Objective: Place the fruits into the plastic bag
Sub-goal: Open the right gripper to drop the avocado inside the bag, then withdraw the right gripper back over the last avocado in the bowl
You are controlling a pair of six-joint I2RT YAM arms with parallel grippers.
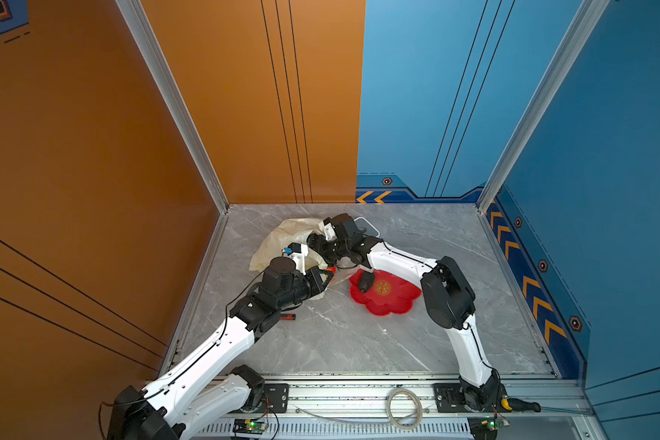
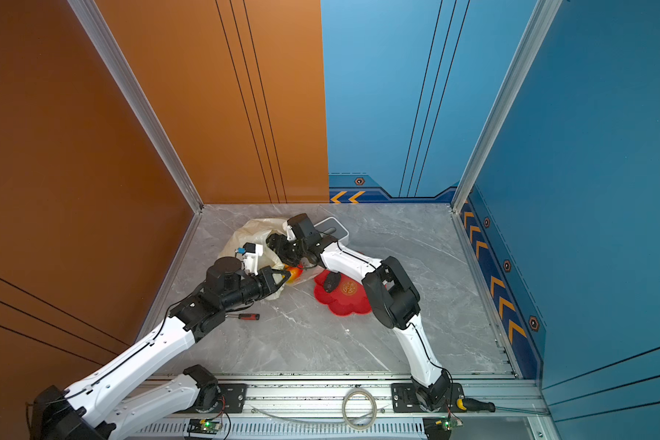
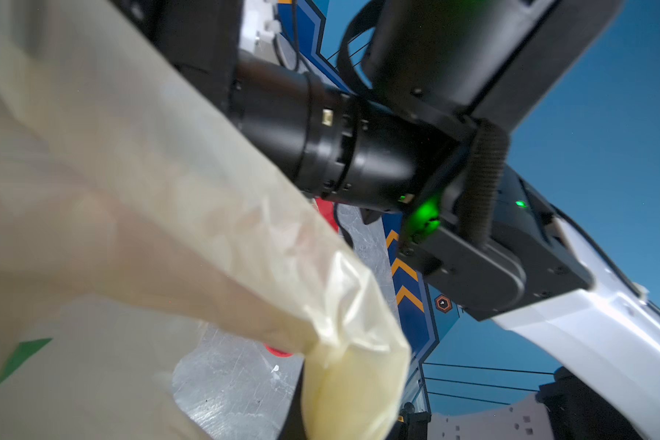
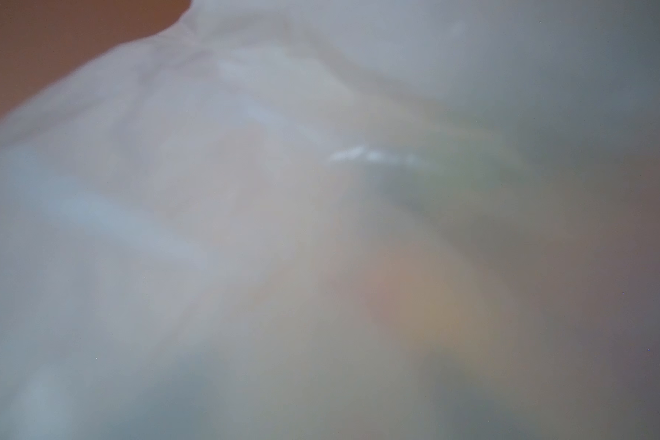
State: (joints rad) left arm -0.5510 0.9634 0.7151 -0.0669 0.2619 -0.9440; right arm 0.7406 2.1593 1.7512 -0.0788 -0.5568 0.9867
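The cream-yellow plastic bag (image 1: 279, 240) (image 2: 244, 234) lies crumpled at the back left of the floor. My left gripper (image 1: 326, 275) (image 2: 284, 275) is shut on the bag's near edge, and the film (image 3: 351, 381) bunches over its jaws in the left wrist view. A red-orange and yellow fruit (image 2: 293, 274) shows through the film right beside it. My right gripper (image 1: 318, 245) (image 2: 279, 245) reaches into the bag's mouth, its fingertips hidden. Blurred bag film (image 4: 244, 228) fills the right wrist view. A dark rough fruit (image 1: 366, 282) (image 2: 332, 282) rests on the red dish.
The red flower-shaped dish (image 1: 393, 301) (image 2: 347, 303) sits mid-floor under the right forearm. A white-grey slotted box (image 1: 369, 227) (image 2: 334, 228) stands behind the right wrist. A red-handled screwdriver (image 1: 288, 317) (image 2: 248, 316) lies by the left wrist. Walls close in at the left, back and right.
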